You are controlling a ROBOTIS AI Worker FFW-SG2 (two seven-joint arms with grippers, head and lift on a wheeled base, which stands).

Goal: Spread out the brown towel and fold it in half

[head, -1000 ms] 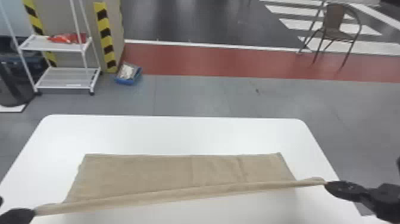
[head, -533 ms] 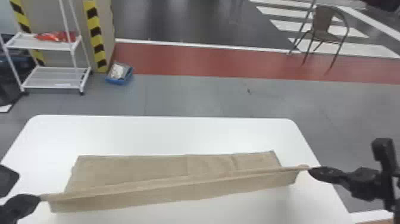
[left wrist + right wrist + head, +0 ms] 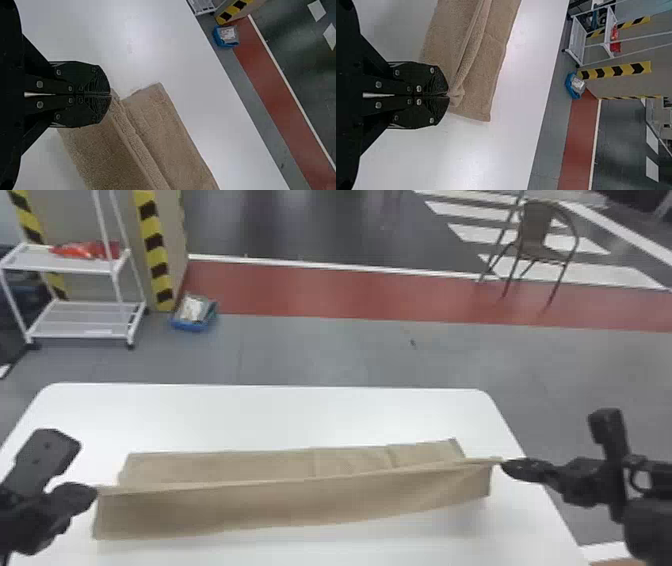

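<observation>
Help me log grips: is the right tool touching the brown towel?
Touching: the right wrist view shows the right tool shut on the brown towel, cloth bunched at its fingertips.

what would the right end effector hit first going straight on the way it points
The brown towel, pinched in that end effector; past it, probably the white table, though depth is unclear.

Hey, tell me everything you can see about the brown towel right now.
The towel is plain light brown with a fuzzy, terry-like surface. It makes a long strip running left to right over the white table. The left gripper and right gripper each pinch one end of a raised ridge along it. Beyond the ridge, a flatter part lies on the table, with faint creases toward its right end; on the near side, a panel slopes down toward the robot.
</observation>
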